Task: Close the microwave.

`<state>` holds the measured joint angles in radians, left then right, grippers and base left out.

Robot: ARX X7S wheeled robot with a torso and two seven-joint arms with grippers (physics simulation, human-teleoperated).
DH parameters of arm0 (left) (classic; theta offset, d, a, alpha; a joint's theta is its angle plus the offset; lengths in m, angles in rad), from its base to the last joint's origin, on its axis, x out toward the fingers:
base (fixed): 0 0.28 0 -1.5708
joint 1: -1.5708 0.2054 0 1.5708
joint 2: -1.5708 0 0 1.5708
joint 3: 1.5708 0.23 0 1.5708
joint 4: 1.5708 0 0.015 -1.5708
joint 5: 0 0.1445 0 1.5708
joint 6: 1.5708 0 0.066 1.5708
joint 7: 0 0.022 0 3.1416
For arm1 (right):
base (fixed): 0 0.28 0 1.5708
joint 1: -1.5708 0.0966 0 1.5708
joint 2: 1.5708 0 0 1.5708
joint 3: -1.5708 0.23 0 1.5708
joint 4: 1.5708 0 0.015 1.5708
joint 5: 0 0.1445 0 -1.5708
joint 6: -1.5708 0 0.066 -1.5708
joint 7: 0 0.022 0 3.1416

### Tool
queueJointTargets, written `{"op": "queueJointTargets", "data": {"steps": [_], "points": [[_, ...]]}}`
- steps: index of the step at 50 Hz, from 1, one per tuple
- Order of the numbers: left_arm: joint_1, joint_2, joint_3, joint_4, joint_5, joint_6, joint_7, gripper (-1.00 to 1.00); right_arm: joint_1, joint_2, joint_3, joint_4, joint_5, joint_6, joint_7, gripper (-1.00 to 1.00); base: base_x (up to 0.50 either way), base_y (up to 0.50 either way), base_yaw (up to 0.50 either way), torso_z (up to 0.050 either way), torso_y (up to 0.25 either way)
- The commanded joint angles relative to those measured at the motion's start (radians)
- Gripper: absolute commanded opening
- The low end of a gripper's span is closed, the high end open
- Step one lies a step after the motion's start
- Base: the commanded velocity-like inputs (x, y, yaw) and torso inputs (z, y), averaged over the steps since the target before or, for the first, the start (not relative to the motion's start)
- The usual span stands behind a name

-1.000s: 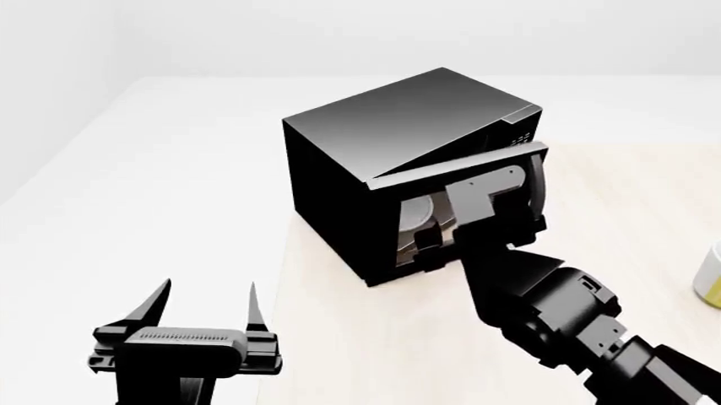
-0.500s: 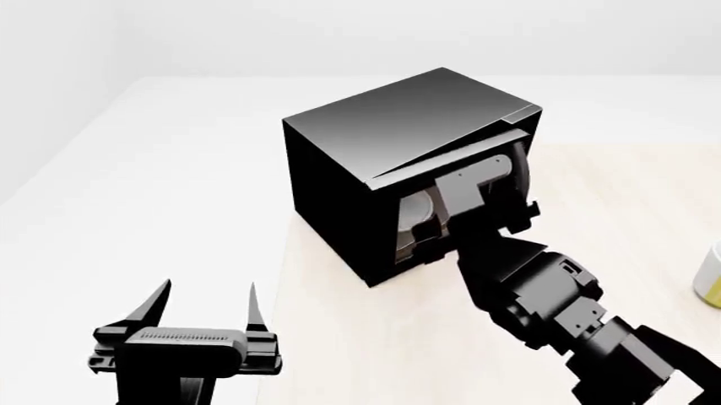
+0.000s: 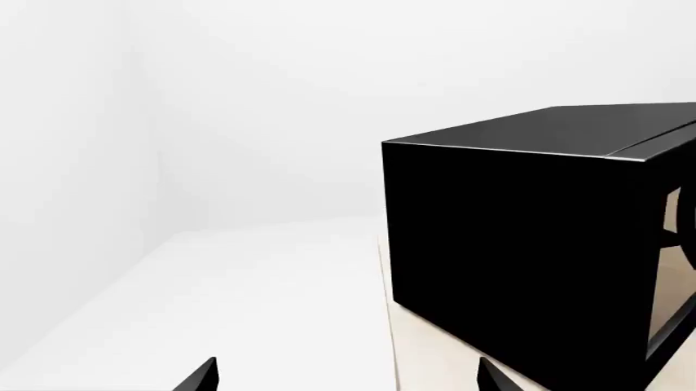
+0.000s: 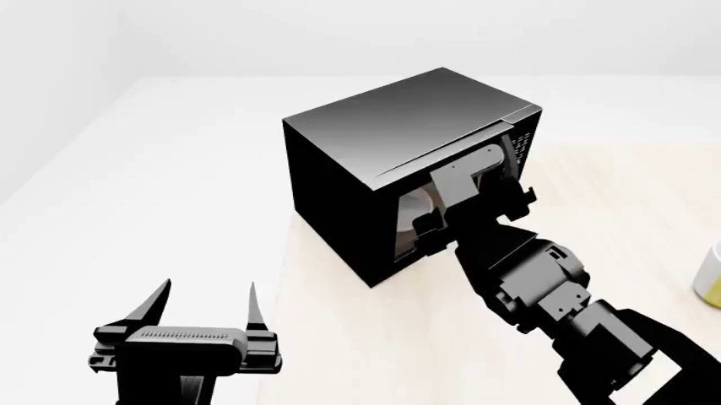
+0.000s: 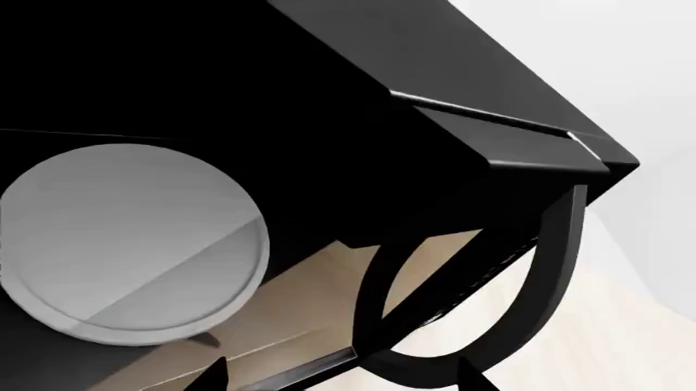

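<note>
The black boxy microwave (image 4: 383,143) stands on the light wood tabletop (image 4: 372,354). Its windowed door (image 4: 451,198) is slightly ajar, almost against the body. My right gripper (image 4: 471,215) is open and pressed flat against the outside of the door. In the right wrist view the white round plate (image 5: 130,244) shows through the window, and the curved black handle (image 5: 549,269) arches beside my open right gripper (image 5: 342,379). My left gripper (image 4: 208,308) is open and empty, low at the front left, apart from the microwave (image 3: 522,244). It also shows in the left wrist view (image 3: 345,379).
A yellowish-white object (image 4: 710,274) sits at the far right edge of the table. A white surface (image 4: 135,186) lies to the left of the wood tabletop. Plain white walls stand behind.
My right gripper has pushed in toward the microwave, and the door has swung from partly open to nearly shut. The left arm has not moved.
</note>
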<state>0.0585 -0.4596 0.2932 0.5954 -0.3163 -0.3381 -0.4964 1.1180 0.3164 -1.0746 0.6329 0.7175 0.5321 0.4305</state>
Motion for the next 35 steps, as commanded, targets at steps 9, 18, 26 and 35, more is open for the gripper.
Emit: {"op": "queueJointTargets", "data": {"steps": [9, 18, 26, 35], "points": [[0.000, -0.004, 0.000, -0.002, -0.002, 0.002, -0.004, 1.00, 0.032, -0.029, -0.031, 0.074, -0.047, -0.024, -0.048, 1.00, 0.00, 0.00, 0.00, 0.000, 0.000], [0.000, -0.004, 0.001, 0.000, -0.002, 0.000, -0.008, 1.00, 0.039, -0.035, -0.050, 0.096, -0.069, -0.038, -0.067, 1.00, 0.01, 0.00, 0.00, -0.001, 0.000], [-0.001, -0.005, 0.001, -0.001, -0.003, 0.001, -0.010, 1.00, 0.042, -0.039, -0.050, 0.111, -0.074, -0.048, -0.074, 1.00, 0.02, 0.00, 0.01, -0.003, 0.000], [-0.005, -0.006, 0.003, 0.002, -0.007, -0.005, -0.012, 1.00, 0.020, -0.006, -0.033, 0.061, -0.056, -0.042, -0.049, 1.00, 0.02, 0.00, 0.01, -0.003, 0.000]]}}
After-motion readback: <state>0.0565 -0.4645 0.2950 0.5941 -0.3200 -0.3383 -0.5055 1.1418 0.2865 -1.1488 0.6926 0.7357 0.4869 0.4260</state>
